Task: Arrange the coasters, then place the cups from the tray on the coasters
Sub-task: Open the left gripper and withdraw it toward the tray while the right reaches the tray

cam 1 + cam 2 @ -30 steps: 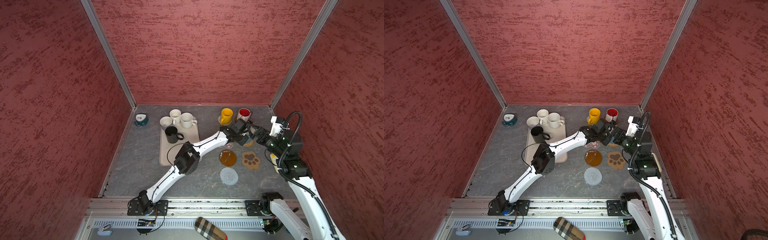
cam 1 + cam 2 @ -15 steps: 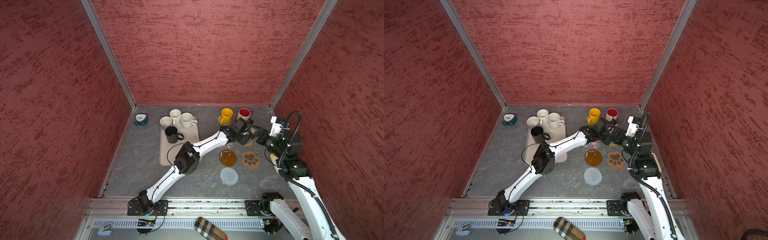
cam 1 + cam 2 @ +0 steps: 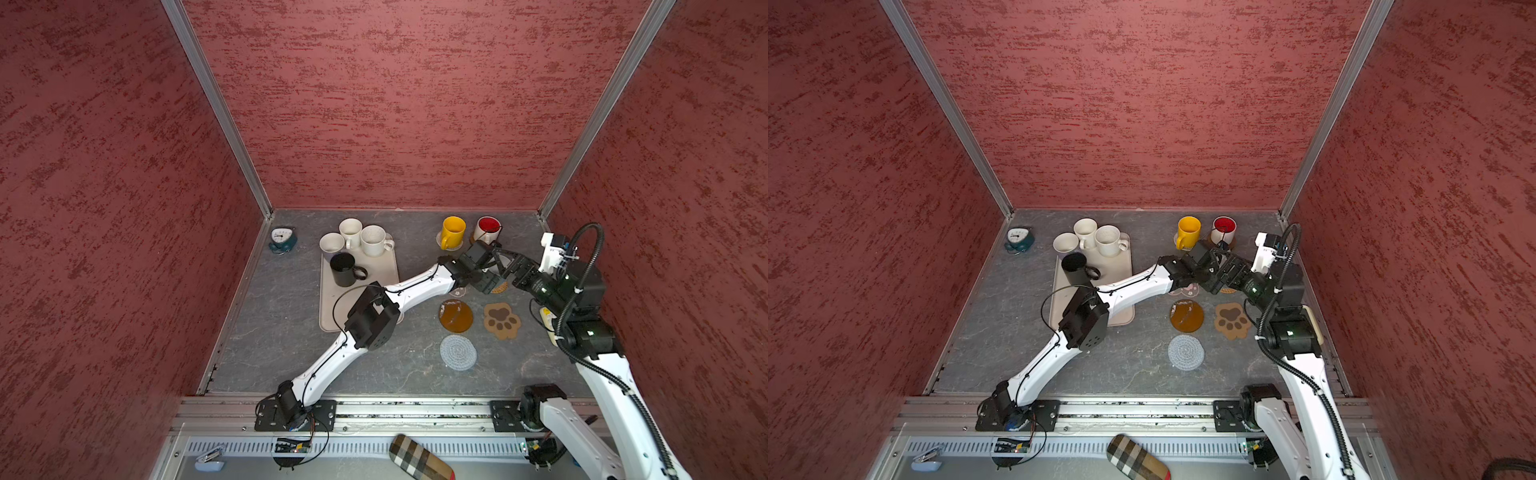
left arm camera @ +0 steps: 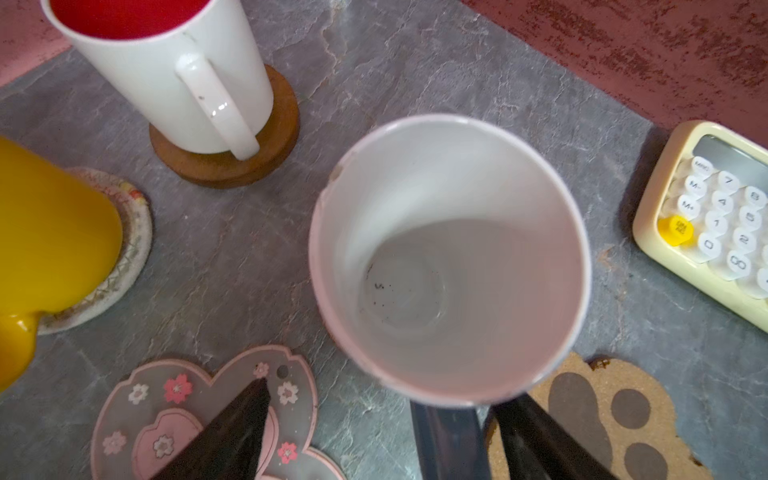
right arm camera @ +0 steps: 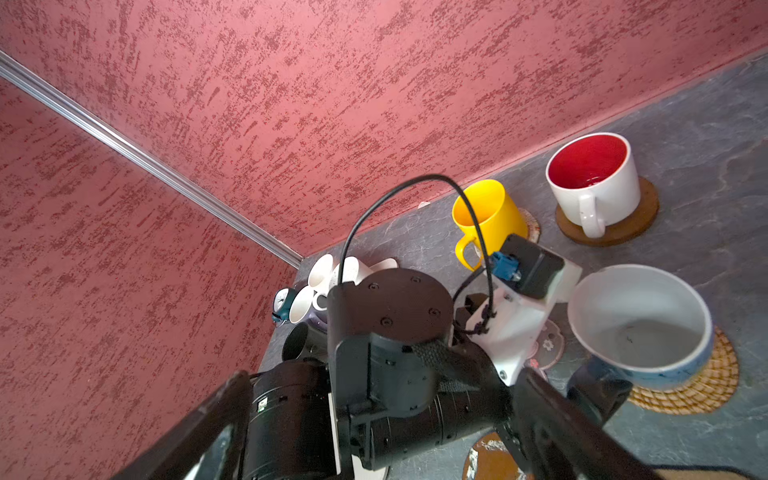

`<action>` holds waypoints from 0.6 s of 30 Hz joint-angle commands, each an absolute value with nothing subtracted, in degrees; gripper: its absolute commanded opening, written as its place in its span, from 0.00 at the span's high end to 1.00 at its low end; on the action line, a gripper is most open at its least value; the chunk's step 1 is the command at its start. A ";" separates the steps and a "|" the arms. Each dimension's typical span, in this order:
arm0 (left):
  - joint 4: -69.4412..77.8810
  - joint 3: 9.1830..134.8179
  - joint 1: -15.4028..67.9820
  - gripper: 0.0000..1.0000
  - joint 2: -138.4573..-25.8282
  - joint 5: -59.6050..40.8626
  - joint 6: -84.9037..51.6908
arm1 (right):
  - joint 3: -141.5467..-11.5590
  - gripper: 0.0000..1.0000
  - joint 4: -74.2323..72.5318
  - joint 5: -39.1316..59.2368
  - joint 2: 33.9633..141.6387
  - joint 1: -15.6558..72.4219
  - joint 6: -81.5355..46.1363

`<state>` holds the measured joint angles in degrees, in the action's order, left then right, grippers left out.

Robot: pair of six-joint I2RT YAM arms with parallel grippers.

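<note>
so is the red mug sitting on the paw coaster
No, the red mug stands on a brown disc, and the paw coaster lies apart from it.

Both top views reach me bright and even: soft light from above, faint shadows on the grey floor (image 3: 291, 353). The wide lens splays the corner post (image 3: 216, 108) outward. The amber disc coaster (image 3: 455, 316) catches a pale reflection. In my left wrist view the yellow mug (image 4: 50, 232) at the left edge is soft; the red-lined white mug (image 4: 137, 79) shows a glint on its handle (image 4: 220, 112). In the right wrist view the fingers (image 5: 582, 436) of the right gripper (image 5: 384, 374) blur along the bottom edge.
</note>
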<state>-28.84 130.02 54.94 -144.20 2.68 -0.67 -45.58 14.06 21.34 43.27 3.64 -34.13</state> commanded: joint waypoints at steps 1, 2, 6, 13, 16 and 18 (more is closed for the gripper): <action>-25.16 127.37 54.32 0.12 -138.29 4.89 -1.87 | -47.69 0.01 15.00 20.56 43.51 3.37 -32.96; -24.71 126.23 54.12 0.11 -137.16 5.31 -1.85 | -48.09 0.01 15.11 20.51 43.86 3.35 -32.96; -23.07 120.33 53.27 0.09 -131.63 7.03 -3.12 | -50.10 0.01 15.94 21.03 46.07 3.48 -32.96; -17.21 106.58 51.95 0.04 -119.54 7.91 -5.46 | -55.35 0.01 19.22 20.23 49.07 3.54 -30.90; -15.43 100.56 51.22 0.03 -113.98 8.01 -7.00 | -58.09 0.02 21.64 20.47 51.45 4.13 -28.79; -14.96 96.96 50.48 0.03 -110.12 8.07 -8.47 | -60.28 0.03 23.37 21.04 53.89 5.01 -26.98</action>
<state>-17.58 100.40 51.22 -113.65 7.51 -5.85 -57.36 20.21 21.21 51.79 4.14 -30.35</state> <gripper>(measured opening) 0.970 0.975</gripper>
